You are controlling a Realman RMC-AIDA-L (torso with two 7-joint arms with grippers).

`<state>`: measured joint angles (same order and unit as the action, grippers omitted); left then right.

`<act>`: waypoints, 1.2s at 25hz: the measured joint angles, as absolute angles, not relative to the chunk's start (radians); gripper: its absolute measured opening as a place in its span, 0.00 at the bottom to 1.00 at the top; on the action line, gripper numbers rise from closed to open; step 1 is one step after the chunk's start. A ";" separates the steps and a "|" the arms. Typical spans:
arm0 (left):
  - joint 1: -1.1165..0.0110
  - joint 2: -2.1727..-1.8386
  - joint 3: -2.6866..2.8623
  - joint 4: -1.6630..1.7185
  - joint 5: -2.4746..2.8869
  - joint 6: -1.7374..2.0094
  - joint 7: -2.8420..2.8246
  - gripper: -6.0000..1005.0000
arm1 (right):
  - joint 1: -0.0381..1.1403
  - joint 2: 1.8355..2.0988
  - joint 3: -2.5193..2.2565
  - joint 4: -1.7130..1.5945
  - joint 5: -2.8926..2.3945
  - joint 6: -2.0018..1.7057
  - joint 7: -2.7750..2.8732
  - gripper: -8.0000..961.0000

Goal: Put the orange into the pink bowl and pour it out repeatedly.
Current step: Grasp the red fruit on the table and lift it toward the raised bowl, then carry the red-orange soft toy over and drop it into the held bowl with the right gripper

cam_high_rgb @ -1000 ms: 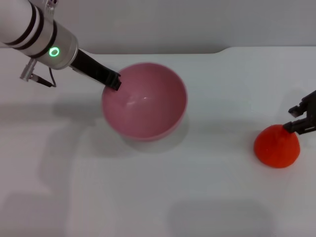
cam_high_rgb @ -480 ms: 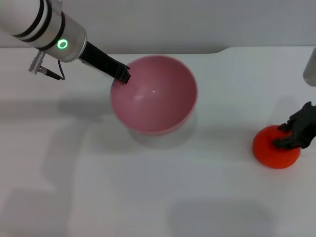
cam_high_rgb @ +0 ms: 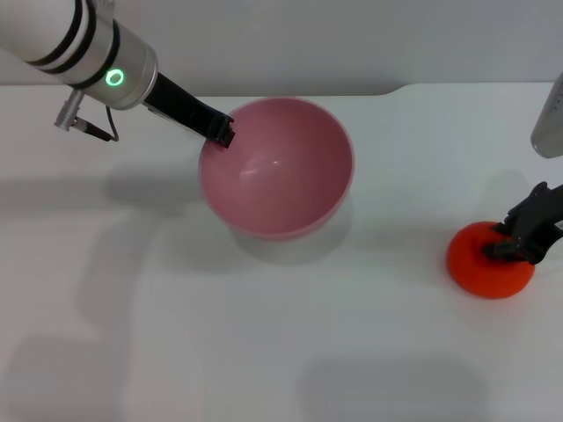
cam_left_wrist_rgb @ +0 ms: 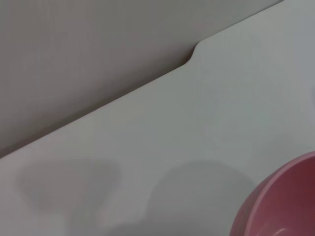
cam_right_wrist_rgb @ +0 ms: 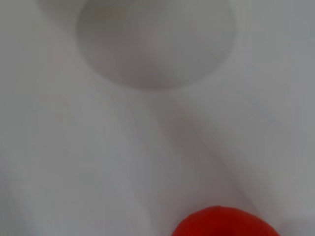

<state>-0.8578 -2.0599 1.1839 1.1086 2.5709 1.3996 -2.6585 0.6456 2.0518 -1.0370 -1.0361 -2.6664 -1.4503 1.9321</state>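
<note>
The pink bowl (cam_high_rgb: 281,176) is held left of centre above the white table, with nothing inside. My left gripper (cam_high_rgb: 225,132) is shut on its far-left rim, and part of that bowl (cam_left_wrist_rgb: 285,201) shows in the left wrist view. The orange (cam_high_rgb: 479,268) lies on the table at the far right, well apart from the bowl. My right gripper (cam_high_rgb: 519,242) sits down over the orange's top right side and touches it. In the right wrist view the orange (cam_right_wrist_rgb: 221,223) shows only as a red cap.
The white table (cam_high_rgb: 264,334) has a back edge with a step (cam_high_rgb: 396,88) behind the bowl. Bare tabletop lies between the bowl and the orange.
My left gripper carried the bowl a little to the right and farther back. My right gripper came down onto the orange, which shifted slightly left.
</note>
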 joint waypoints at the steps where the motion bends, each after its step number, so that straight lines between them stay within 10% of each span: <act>1: -0.858 -2.060 1.185 1.108 2.571 1.398 -2.659 0.05 | 0.646 2.052 -1.037 -1.036 -2.666 -1.450 1.930 0.44; 10: -0.853 -2.061 1.193 1.107 2.570 1.396 -2.658 0.05 | 0.646 2.055 -1.038 -1.044 -2.666 -1.454 1.919 0.15; 30: -0.853 -2.063 1.244 1.108 2.519 1.397 -2.657 0.05 | 0.593 2.068 -0.950 -1.705 -2.301 -1.505 2.057 0.12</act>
<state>-0.8528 -2.0635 1.2444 1.1076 2.5193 1.3971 -2.6572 0.5934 2.0679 -0.9504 -1.7053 -2.3010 -1.5053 2.0572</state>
